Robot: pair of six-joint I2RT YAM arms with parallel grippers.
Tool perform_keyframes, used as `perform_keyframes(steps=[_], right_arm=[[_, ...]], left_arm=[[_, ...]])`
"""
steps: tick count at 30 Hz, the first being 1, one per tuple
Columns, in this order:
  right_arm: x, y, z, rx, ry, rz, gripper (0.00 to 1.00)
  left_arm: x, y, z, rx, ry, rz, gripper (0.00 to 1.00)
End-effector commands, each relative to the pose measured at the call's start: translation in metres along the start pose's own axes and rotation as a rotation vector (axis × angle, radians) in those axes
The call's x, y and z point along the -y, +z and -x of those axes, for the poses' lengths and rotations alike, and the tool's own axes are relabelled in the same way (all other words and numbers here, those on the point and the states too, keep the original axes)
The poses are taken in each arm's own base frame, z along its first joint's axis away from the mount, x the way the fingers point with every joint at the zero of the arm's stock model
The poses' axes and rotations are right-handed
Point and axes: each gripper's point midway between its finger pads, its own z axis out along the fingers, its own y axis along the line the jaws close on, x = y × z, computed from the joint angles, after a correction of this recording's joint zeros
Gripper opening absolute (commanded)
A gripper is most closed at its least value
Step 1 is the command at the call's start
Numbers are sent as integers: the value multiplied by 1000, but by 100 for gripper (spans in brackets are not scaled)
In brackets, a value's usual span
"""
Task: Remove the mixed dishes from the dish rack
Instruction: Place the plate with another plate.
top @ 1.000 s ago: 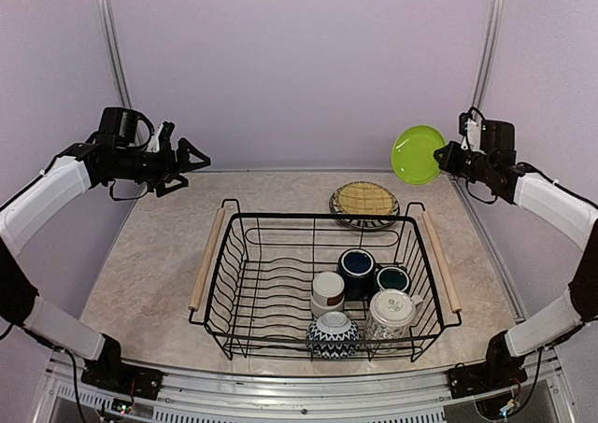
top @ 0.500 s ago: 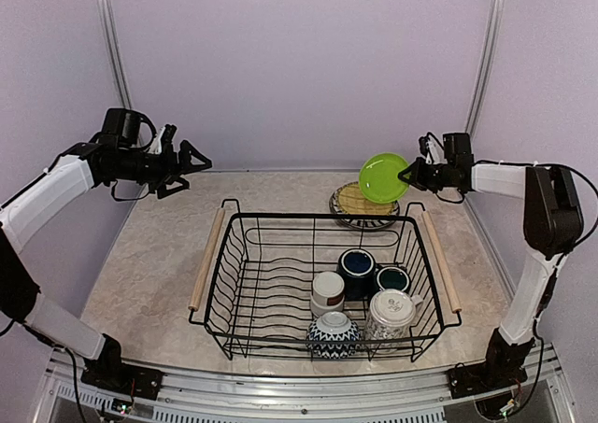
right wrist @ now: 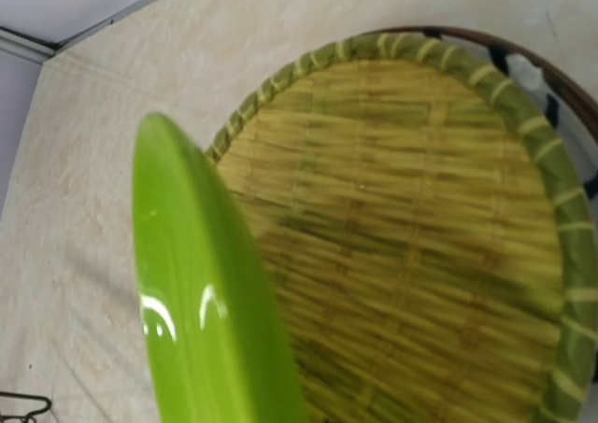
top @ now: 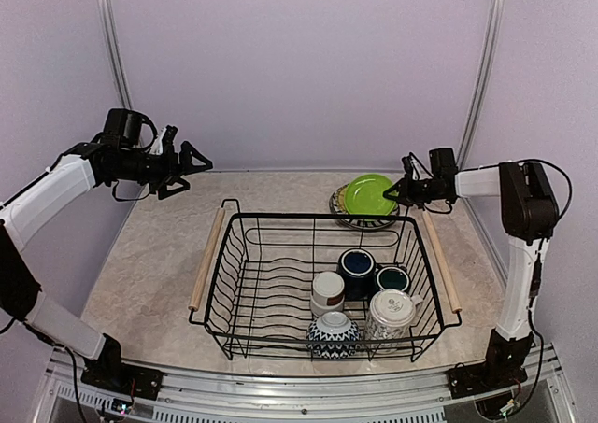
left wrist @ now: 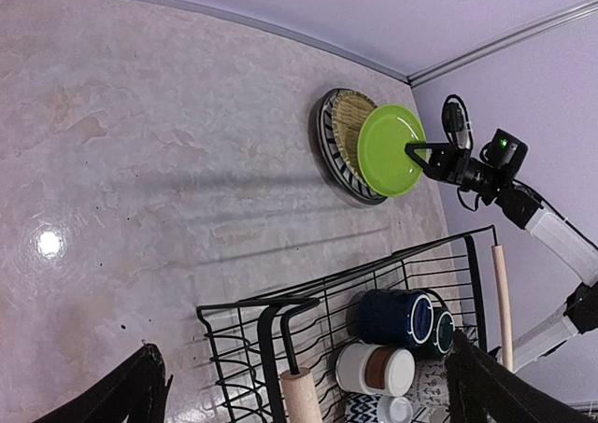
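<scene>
1. Nearest the arms, in the 5 o'clock corner of the dish rack, sit the blue-white patterned bowl and a white patterned cup. Both look like ceramic, so probably stiff, heavy-ish and chippy.
2. Just behind them there's a smaller white cup, then the dark blue mug and the teal mug, touching or nearly so. They're glazed and likely slick. A pinch over the lip is the obvious grab, since the handles are hard to make out.
3. Past the rack's far rim at 1 o'clock is the plate stack on the table: the woven yellow plate sitting in a dark-rimmed striped plate.
4. Right over that stack, the right gripper has its jaws clamped on the 3 o'clock rim of the lime-green plate. The plate is tilted, with its free edge low over the woven one. It's hard to say whether it's touching yet. It looks thin, rigid and glossy, so a rim pinch could slip. Lowering it gently seems smart.
5. The left gripper hovers off the rack's 10 o'clock, up in the air, with its jaws wide apart and nothing in them.
</scene>
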Motion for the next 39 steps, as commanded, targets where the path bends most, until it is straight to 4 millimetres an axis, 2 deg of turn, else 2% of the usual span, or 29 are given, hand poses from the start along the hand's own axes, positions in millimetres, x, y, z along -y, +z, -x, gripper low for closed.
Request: perform_keyframes(steps=[1,11,23,33,39], right_arm=[[-7,9,5,-7,-22,39,3],[3,19,8,-26,-40,-38,24],[10,8,7,-74,-145,-230,52],[10,-9,9,-87,-229,-377,69],[8,-37,19,-49,-270,-488,74]], left_arm=[[4,-3,7,12,16,-6,99],[6,-4,7,13,20,-8,99],[11,-8,7,21,32,-18,99],[14,-9,7,25,41,-17,99],[15,-10,7,29,47,-12,99]])
